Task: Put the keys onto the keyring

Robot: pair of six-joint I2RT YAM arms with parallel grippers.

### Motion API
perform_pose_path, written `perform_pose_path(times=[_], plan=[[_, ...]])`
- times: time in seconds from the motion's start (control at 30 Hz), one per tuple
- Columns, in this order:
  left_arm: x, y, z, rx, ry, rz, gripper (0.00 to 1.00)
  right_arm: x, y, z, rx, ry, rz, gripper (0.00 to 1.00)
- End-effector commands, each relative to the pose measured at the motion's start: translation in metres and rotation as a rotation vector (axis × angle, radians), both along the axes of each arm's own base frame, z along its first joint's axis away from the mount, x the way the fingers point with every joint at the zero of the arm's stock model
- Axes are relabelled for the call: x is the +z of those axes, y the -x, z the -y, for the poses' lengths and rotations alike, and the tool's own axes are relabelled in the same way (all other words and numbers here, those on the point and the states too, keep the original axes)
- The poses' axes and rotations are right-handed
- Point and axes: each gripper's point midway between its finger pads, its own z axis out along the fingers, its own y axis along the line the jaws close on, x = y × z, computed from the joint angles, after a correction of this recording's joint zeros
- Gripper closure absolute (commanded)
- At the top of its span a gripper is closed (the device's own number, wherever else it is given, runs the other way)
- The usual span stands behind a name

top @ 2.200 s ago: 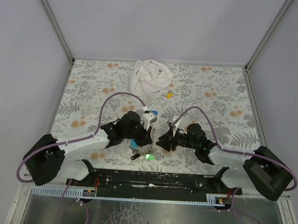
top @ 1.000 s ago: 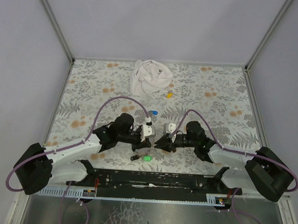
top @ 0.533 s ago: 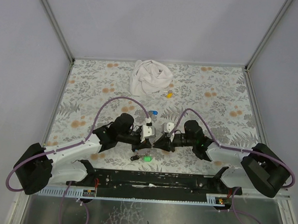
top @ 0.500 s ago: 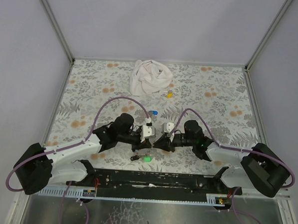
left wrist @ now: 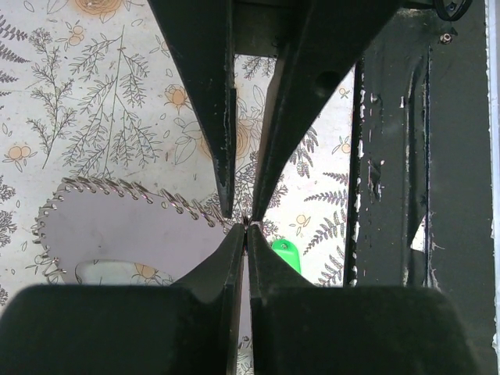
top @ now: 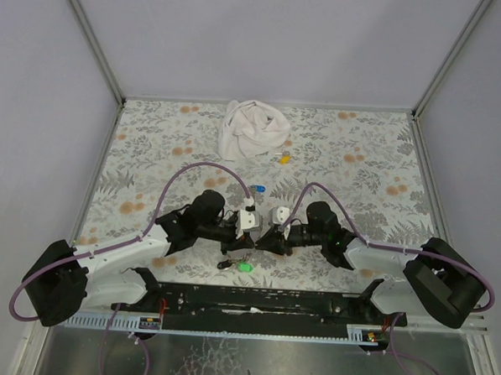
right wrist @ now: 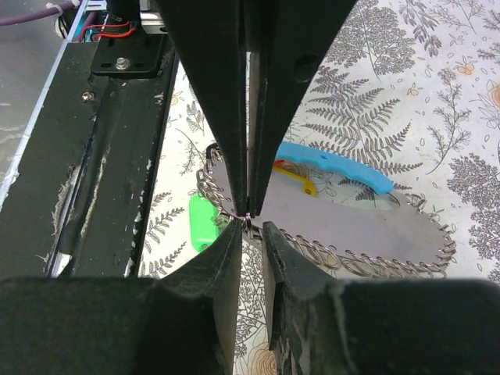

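Your left gripper is closed on the ring, and the strap hangs under it. The right gripper meets it tip to tip with fingers slightly apart; I cannot tell if it grips. The green key hangs at the ring and a blue key lies on the table, so it seems the green key is threaded already.

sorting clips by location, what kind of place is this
Probably a robot lab cell: a left arm and right arm bolted to a rail at the near edge of a table, with pale walls boxing it in.
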Motion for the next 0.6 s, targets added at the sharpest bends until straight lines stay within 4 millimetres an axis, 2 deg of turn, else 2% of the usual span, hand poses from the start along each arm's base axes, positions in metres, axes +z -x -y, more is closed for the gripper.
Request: perform_pose_path(times=[0.0, 0.37, 0.57], plan=[[0.0097, -0.0036, 0.0057, 0.0, 0.036, 0.032, 1.0, 0.0201, -0.0006, -0.0111, 0.04, -0.05, 0.067, 0.75], [0.0161, 0.0027, 0.0061, -0.03, 0.071, 0.041, 1.0, 0.0167, -0.0066, -0.0133, 0.007, -0.035, 0.083, 0.78], [0.0172, 0.0047, 0.0053, -0.033, 0.081, 0.044, 1.0, 0.018, -0.0057, -0.0156, 0.022, -0.034, 0.075, 0.93]])
